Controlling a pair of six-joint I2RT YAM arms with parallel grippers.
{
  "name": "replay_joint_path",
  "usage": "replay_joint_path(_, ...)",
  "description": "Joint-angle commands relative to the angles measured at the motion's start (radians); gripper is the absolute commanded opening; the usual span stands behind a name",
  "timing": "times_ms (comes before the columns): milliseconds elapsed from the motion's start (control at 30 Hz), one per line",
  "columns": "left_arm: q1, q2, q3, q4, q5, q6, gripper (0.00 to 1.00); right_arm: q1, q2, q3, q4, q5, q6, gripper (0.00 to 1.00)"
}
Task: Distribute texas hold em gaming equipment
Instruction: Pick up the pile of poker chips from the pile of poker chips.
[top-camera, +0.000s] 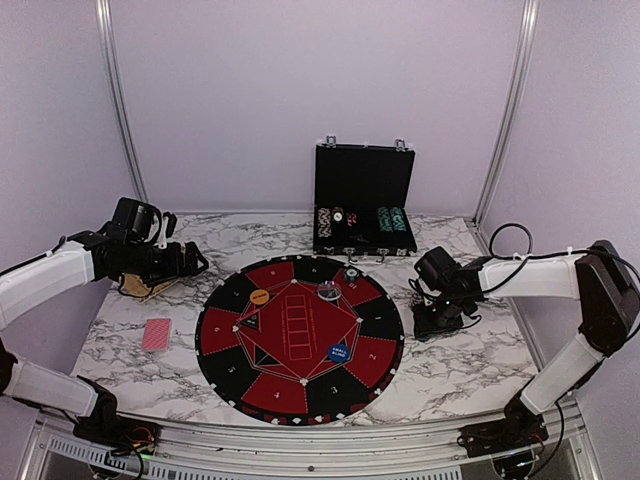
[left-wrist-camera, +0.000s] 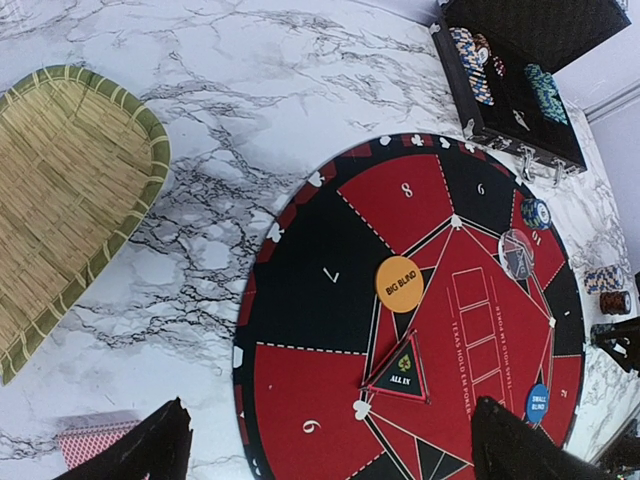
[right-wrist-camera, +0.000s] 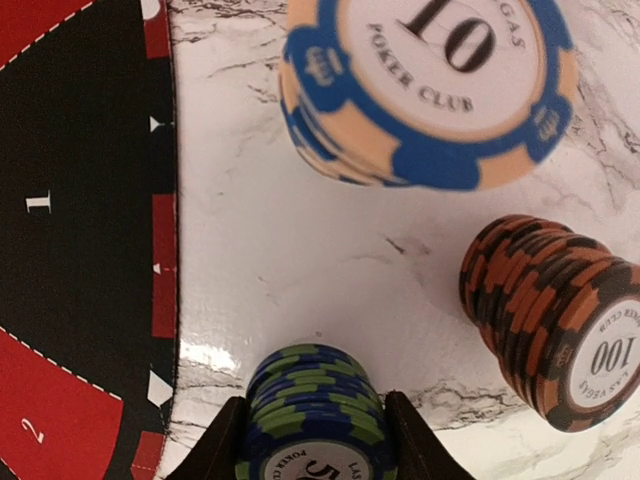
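My right gripper (right-wrist-camera: 315, 404) is shut on a blue-and-green poker chip stack (right-wrist-camera: 312, 375) standing on the marble just right of the mat; it also shows in the top view (top-camera: 438, 316). A blue-and-peach "10" stack (right-wrist-camera: 430, 90) and an orange-and-black "100" stack (right-wrist-camera: 555, 310) stand nearby. My left gripper (left-wrist-camera: 330, 450) is open and empty above the mat's left side, also seen from the top (top-camera: 195, 262). On the mat lie an orange BIG BLIND disc (left-wrist-camera: 398, 284), a blue disc (left-wrist-camera: 537, 403), a clear disc (left-wrist-camera: 516, 253) and a chip stack (left-wrist-camera: 535, 212). Red-backed cards (top-camera: 157, 334) lie left of the mat.
The round black-and-red numbered mat (top-camera: 225, 330) fills the table's middle. The open black case (top-camera: 365, 180) with chip rows stands behind it. A woven bamboo tray (left-wrist-camera: 70, 190) lies at the far left. A triangular ALL IN marker (left-wrist-camera: 400, 370) lies on the mat.
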Motion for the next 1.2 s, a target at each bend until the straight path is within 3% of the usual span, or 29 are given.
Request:
replay_joint_path(0, 0.007, -0.001, 0.003, 0.015, 0.014, 0.001, 0.99, -0.011, -0.031, 0.037, -0.03, 0.019, -0.005, 0.31)
replay_joint_path(867, 0.007, 0.001, 0.003, 0.013, 0.014, 0.003, 0.99, -0.007, -0.037, 0.086, -0.06, 0.021, -0.011, 0.31)
replay_joint_path(1167, 0.007, -0.001, 0.005, 0.014, 0.018, 0.003, 0.99, 0.09, -0.034, 0.163, -0.112, 0.041, 0.02, 0.31)
